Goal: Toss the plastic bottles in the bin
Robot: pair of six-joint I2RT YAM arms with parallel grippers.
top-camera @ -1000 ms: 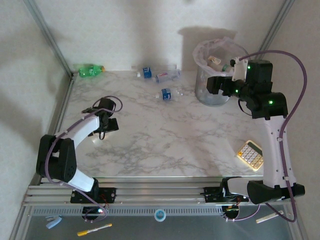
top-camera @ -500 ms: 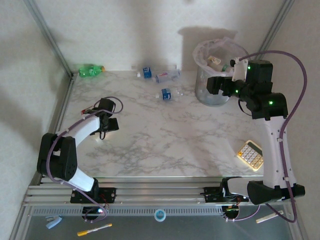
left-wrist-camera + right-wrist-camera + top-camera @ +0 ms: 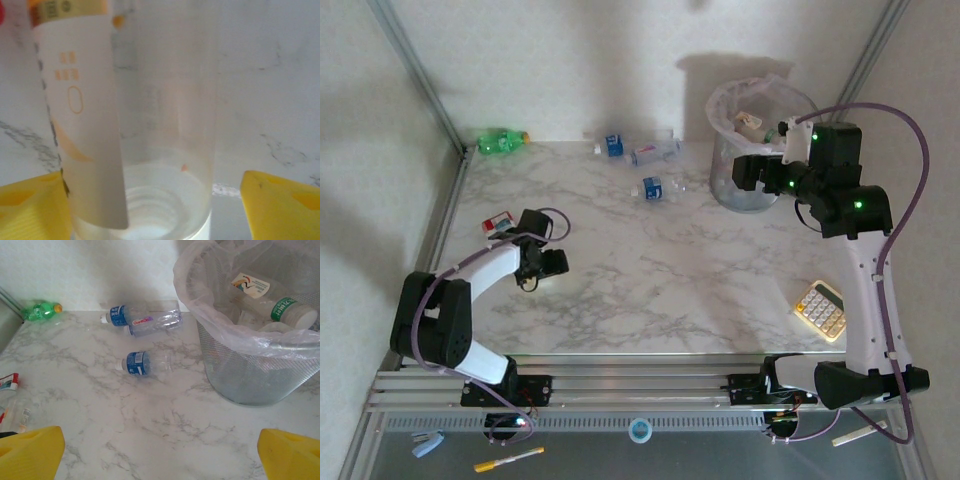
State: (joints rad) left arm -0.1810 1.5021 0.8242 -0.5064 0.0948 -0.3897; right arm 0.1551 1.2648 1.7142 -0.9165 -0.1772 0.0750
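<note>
- Grasping is the step in hand: our left claw straddles a clear plastic bottle with a white and orange label, which lies on the white marbled tabletop near its left edge.
- Seen from the left wrist, the yellow fingers stand parted on either side of that bottle. One is apart from the plastic, so we judge nothing pinched yet.
- Our right claw hangs spread wide and empty just beside the grey mesh bin lined with a whitish bag, which already has bottles inside.
- Next we must clench firmly on the round body, lift it, and carry it across to the bin at the far right.
- Left to clear along the back: a green bottle and blue-labelled clear bottles.
</note>
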